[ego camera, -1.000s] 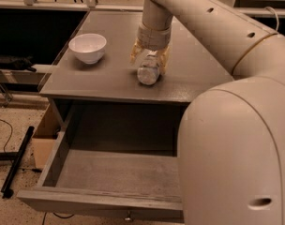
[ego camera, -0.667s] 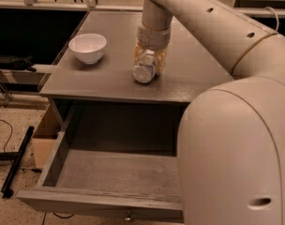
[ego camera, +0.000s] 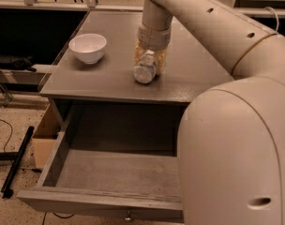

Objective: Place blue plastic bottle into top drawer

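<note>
The blue plastic bottle (ego camera: 145,72) lies on its side on the grey cabinet top (ego camera: 100,78), its round base end toward the camera. My gripper (ego camera: 150,62) comes straight down over it, and the yellowish fingers (ego camera: 138,55) press against both sides of the bottle. The bottle still seems to rest on the surface. Below, the top drawer (ego camera: 100,199) is pulled wide open with nothing inside, a small round knob (ego camera: 128,216) on its front. My arm's big white housing hides the drawer's right part.
A white bowl (ego camera: 87,47) stands on the cabinet top, left of the bottle. A cardboard box (ego camera: 43,136) sits on the floor beside the cabinet's left side, with a black bar (ego camera: 16,161) and cables further left.
The fingers have drawn in against the bottle's sides, and the bottle has shifted slightly left. The drawer and bowl have not moved.
</note>
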### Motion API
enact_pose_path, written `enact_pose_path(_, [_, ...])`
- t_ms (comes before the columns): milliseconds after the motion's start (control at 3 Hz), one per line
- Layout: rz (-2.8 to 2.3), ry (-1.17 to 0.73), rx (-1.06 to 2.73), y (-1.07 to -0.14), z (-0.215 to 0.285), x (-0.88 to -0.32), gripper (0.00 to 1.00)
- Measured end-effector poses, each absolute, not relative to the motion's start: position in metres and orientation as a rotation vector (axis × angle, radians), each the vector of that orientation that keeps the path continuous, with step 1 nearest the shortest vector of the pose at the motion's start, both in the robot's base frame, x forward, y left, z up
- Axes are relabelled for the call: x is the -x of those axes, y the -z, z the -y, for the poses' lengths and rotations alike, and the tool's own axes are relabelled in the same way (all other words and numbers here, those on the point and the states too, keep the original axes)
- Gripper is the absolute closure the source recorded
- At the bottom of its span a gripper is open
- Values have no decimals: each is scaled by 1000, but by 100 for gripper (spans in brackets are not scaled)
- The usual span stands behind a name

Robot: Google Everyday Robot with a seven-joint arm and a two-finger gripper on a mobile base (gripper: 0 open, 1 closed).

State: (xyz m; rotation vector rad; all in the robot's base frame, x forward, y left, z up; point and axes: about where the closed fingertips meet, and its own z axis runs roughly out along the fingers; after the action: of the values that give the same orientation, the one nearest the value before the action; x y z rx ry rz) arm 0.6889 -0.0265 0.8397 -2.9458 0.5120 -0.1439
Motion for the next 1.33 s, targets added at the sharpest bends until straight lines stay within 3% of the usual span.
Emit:
enact_pose_path(1000, [-599,242,2900,-859,53,-660,100])
enact_pose_path(1333, [-697,339,2879,-881,92,-621,100])
